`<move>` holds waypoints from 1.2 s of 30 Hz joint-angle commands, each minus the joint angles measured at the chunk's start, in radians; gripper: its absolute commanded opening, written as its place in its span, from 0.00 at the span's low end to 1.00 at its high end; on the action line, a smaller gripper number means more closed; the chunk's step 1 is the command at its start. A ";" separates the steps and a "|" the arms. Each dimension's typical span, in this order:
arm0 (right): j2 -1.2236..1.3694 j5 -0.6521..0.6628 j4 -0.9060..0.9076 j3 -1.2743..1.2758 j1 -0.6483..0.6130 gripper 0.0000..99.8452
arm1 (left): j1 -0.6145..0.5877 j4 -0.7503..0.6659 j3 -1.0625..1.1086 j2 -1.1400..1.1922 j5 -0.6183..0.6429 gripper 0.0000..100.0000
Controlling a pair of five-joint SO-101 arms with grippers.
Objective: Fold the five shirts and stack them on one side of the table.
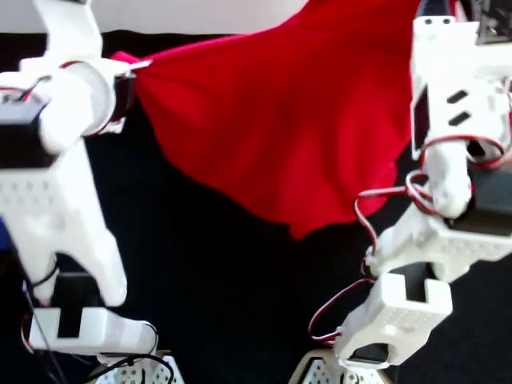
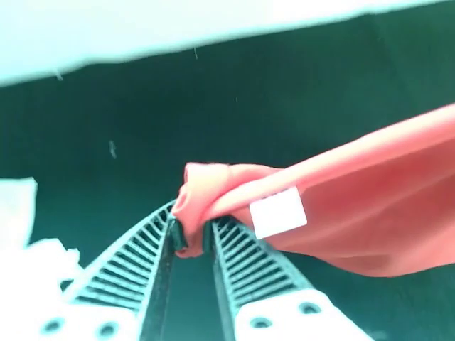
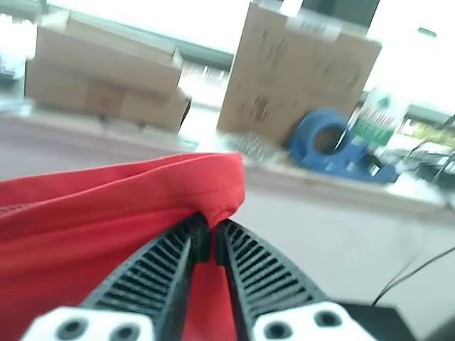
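Shirt (image 1: pixel 280 120), red, is stretched in the air between both arms, above the dark desk (image 1: pixel 200 312). High view: the cloth's upper edge runs taut from the arm at the left of the picture across to the arm at the right. Its lower edge sags to a rounded point over the middle of the desk; cannot tell whether that point touches the surface. Left pincer (image 2: pixel 193 229) is closed down on a bunched corner of the shirt. Its ribbed fingers (image 2: pixel 245 266) are nearly parallel, with a small wad of fabric between the tips. The rest of the cloth leads away to one side over the desk. A square white tag (image 2: pixel 279 212) sits on the fabric just beside that grip. Right pincer (image 3: pixel 212 226) is likewise clamped on the shirt, tips pinched on a folded hem, with red cloth draping along one finger and showing in the gap between the two. This pincer is raised and points out past the desk toward the room, where cardboard boxes (image 3: pixel 302 71) and a blue tape roll (image 3: pixel 328 138) stand on a pale surface behind. High view again: red and white wires (image 1: pixel 376 208) loop along the right arm, and the shirt passes behind that arm's upper part. Whether the left grip has a sleeve or a hem corner, cannot tell.
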 commanded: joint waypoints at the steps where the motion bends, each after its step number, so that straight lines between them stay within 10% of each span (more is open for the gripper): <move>1: -0.073 0.011 -0.070 -0.025 0.053 0.01 | -0.051 0.000 -0.053 -0.077 0.008 0.01; 20: -0.128 0.077 -0.239 -0.033 0.050 0.01 | -0.170 -0.002 0.053 -0.188 0.008 0.01; 36: -0.199 0.075 0.107 -0.022 -0.008 0.01 | -0.197 -0.006 0.409 -0.306 0.005 0.01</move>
